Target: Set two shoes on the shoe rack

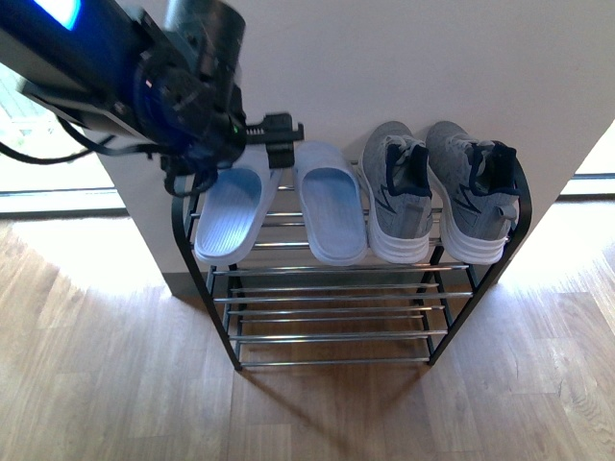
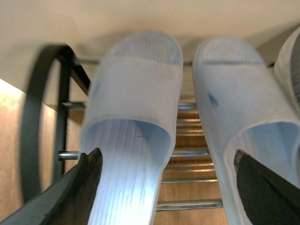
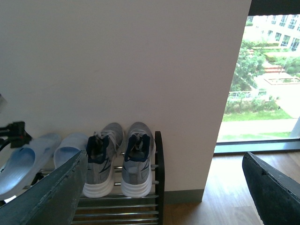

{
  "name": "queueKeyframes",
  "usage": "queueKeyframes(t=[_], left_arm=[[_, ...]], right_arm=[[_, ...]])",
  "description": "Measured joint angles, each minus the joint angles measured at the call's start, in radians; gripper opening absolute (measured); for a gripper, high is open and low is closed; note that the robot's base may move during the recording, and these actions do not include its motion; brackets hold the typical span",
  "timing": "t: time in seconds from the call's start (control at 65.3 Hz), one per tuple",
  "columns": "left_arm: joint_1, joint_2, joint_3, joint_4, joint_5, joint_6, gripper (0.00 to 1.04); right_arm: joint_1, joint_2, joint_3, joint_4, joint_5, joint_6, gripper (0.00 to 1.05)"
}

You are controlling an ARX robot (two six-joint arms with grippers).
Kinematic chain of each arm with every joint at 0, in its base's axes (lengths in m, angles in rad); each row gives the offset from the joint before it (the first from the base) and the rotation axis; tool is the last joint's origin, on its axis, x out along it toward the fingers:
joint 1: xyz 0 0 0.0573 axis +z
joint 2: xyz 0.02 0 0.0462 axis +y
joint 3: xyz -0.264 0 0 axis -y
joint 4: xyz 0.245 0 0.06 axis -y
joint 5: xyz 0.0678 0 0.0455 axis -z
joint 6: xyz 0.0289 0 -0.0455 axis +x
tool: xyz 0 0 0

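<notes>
The shoe rack stands against a white pillar. On its top tier lie two pale blue slides and, to their right, two grey sneakers. My left gripper hangs open just above the slides' far ends, holding nothing. In the left wrist view its open gripper straddles the gap between the left slide and the right slide. My right gripper is open and empty, well back from the rack, with the sneakers in its view.
A white pillar rises directly behind the rack. Wooden floor surrounds the rack in front and at both sides. The lower tiers hold nothing. A large window lies to the pillar's right.
</notes>
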Motion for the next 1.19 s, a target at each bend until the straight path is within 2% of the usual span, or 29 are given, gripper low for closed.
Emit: queueKeyframes(t=[0.031, 0.107, 0.322, 0.413, 0.49, 0.521, 0.536, 0.551, 0.597, 0.659, 0.735, 0.842, 0.919, 1.057, 1.103, 1.133, 1.195], left_arm=[[0.001, -0.098, -0.088, 0.029, -0.037, 0.014, 0.97], [0.012, -0.293, -0.274, 0.074, -0.109, 0.030, 0.95], [0.069, -0.706, -0.645, 0.068, -0.200, 0.037, 0.95], [0.093, -1.026, -0.827, -0.029, -0.278, 0.008, 0.95], [0.099, -1.255, -0.921, -0.158, -0.286, -0.023, 0.95], [0.100, -1.295, -0.930, -0.162, -0.283, -0.026, 0.95], [0.105, -1.299, -0.946, -0.133, -0.261, -0.009, 0.93], [0.116, -1.307, -0.972, -0.031, -0.204, 0.022, 0.90], [0.134, -1.316, -1.033, 0.148, -0.125, 0.084, 0.83], [0.155, -1.328, -1.125, 0.350, -0.056, 0.165, 0.72], [0.172, -1.364, -1.191, 0.462, -0.024, 0.216, 0.59], [0.198, -1.429, -1.232, 0.474, -0.008, 0.249, 0.43], [0.220, -1.483, -1.275, 0.459, 0.014, 0.263, 0.25], [0.243, -1.559, -1.320, 0.424, 0.035, 0.269, 0.02], [0.252, -1.584, -1.330, 0.411, 0.050, 0.272, 0.01], [0.293, -1.616, -1.342, 0.392, 0.109, 0.274, 0.01], [0.330, -1.670, -1.363, 0.357, 0.119, 0.274, 0.01]], right_arm=[[0.000, 0.000, 0.000, 0.000, 0.000, 0.000, 0.96], [0.000, 0.000, 0.000, 0.000, 0.000, 0.000, 0.96], [0.000, 0.000, 0.000, 0.000, 0.000, 0.000, 0.96], [0.000, 0.000, 0.000, 0.000, 0.000, 0.000, 0.96], [0.000, 0.000, 0.000, 0.000, 0.000, 0.000, 0.96], [0.000, 0.000, 0.000, 0.000, 0.000, 0.000, 0.96], [0.000, 0.000, 0.000, 0.000, 0.000, 0.000, 0.96], [0.000, 0.000, 0.000, 0.000, 0.000, 0.000, 0.96], [0.000, 0.000, 0.000, 0.000, 0.000, 0.000, 0.96], [0.000, 0.000, 0.000, 0.000, 0.000, 0.000, 0.96], [0.000, 0.000, 0.000, 0.000, 0.000, 0.000, 0.96], [0.000, 0.000, 0.000, 0.000, 0.000, 0.000, 0.96], [0.000, 0.000, 0.000, 0.000, 0.000, 0.000, 0.96], [0.000, 0.000, 0.000, 0.000, 0.000, 0.000, 0.96], [0.000, 0.000, 0.000, 0.000, 0.000, 0.000, 0.96], [0.000, 0.000, 0.000, 0.000, 0.000, 0.000, 0.96], [0.000, 0.000, 0.000, 0.000, 0.000, 0.000, 0.96]])
